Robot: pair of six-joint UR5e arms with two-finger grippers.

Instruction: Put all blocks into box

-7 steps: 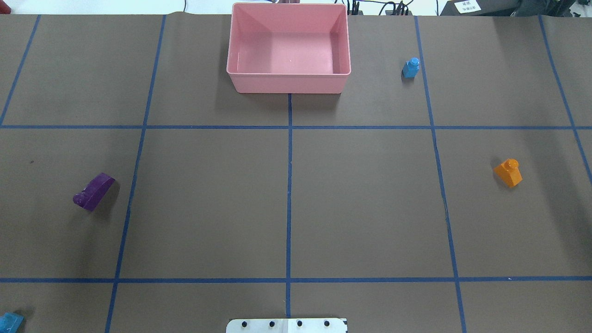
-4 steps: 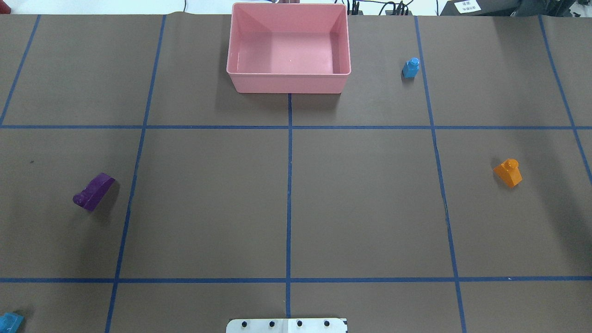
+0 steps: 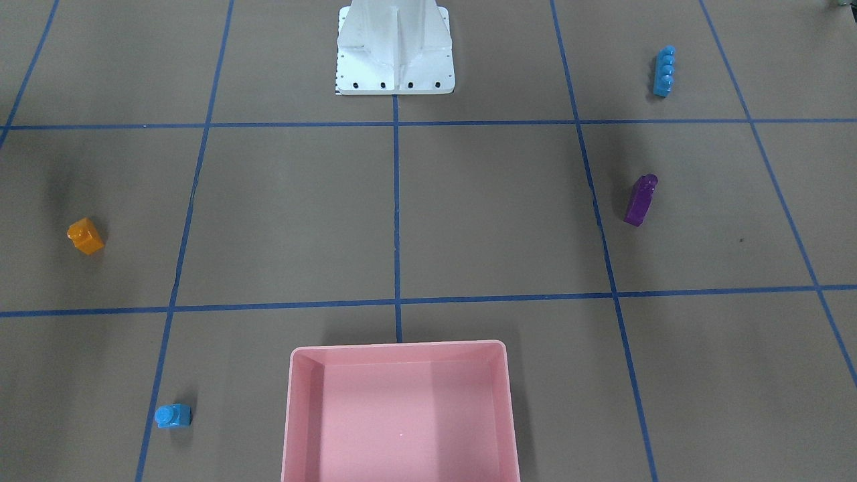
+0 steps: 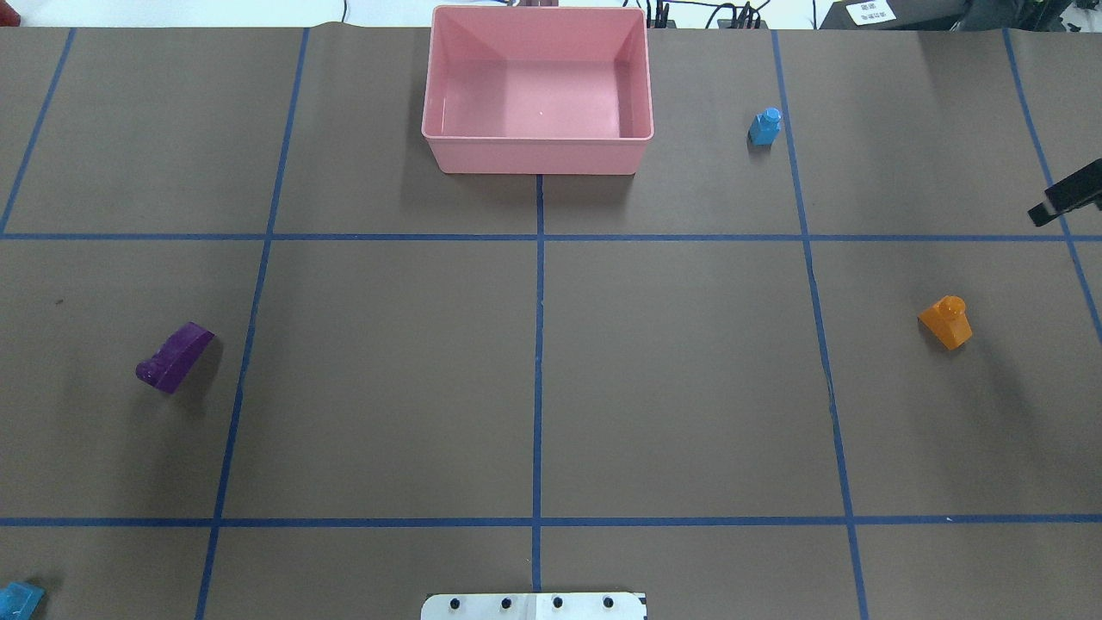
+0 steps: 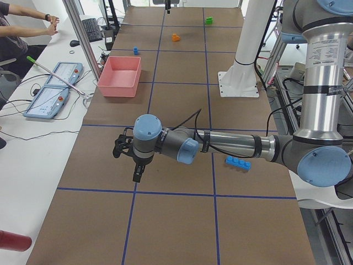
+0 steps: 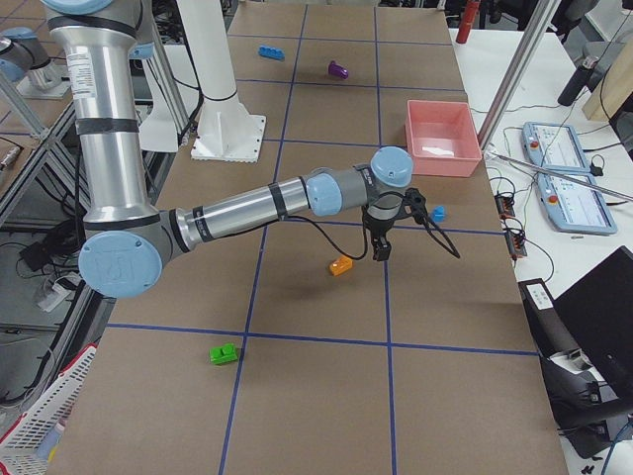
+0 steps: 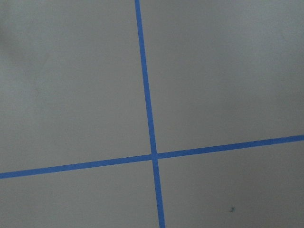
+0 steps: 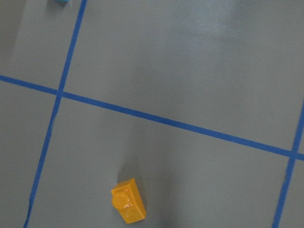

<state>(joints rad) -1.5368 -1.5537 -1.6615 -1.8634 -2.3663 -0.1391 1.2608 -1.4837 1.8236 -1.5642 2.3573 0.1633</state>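
The right gripper (image 4: 1055, 202) has entered at the overhead view's right edge, cut off there. Whether it or the left gripper (image 5: 136, 174) is open, I cannot tell.

Brown table (image 4: 689, 387); scattered blocks (image 4: 175, 357); pink box (image 4: 538, 157)

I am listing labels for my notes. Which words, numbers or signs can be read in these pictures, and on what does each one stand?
Nothing can be read with certainty.
White label beyond the table's far edge: dark print, too small to read.
Left arm, silver tube: vertical print, too small to read.
Pink box and orange block: no print seen.
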